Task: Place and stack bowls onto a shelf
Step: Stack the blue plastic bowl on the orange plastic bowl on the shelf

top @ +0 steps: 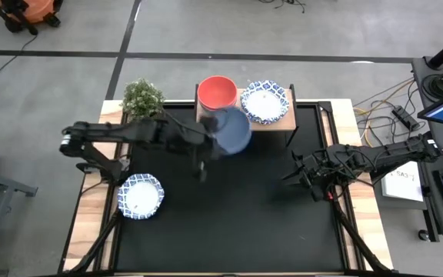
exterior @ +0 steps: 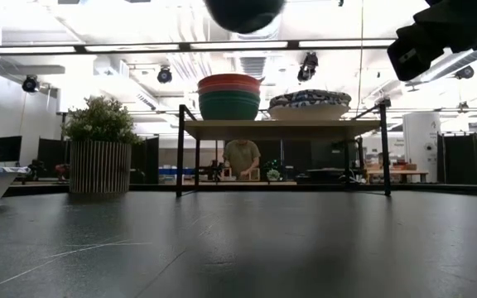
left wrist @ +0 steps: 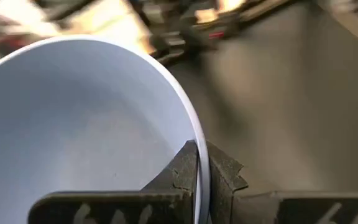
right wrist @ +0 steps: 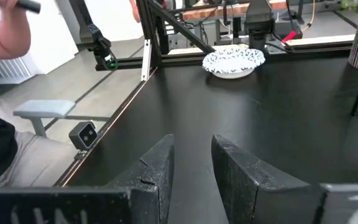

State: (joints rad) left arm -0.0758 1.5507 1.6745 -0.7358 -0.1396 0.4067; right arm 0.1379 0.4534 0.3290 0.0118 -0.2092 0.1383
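My left gripper (top: 211,143) is shut on a plain blue bowl (top: 231,131), held high over the table at the near edge of the shelf (top: 281,123); in the low view only the bowl's underside (exterior: 245,12) shows at the top. On the shelf's wood top (exterior: 280,128) rest a stack with a red bowl (top: 218,91) over a green one (exterior: 228,106), and white blue-patterned bowls (top: 264,101). Another patterned bowl (top: 139,195) sits on the table's left side. My right gripper (right wrist: 191,168) waits open over the table's right side, touching nothing. My left gripper (left wrist: 202,177) holds the blue bowl by its rim (left wrist: 194,134), on the side nearest the arm. One finger is inside the bowl and one (left wrist: 225,177) outside, pinching the wall. The fingers come roughly level from the table's left. The bowl is lifted clear of table and shelf.
A potted plant (top: 142,97) stands at the far left corner beside the shelf. The black mat (top: 237,223) is bare across the middle and near side. A person's hand (right wrist: 8,28) shows beyond the table's edge in the right wrist view; another person stands in the room behind (exterior: 242,157).
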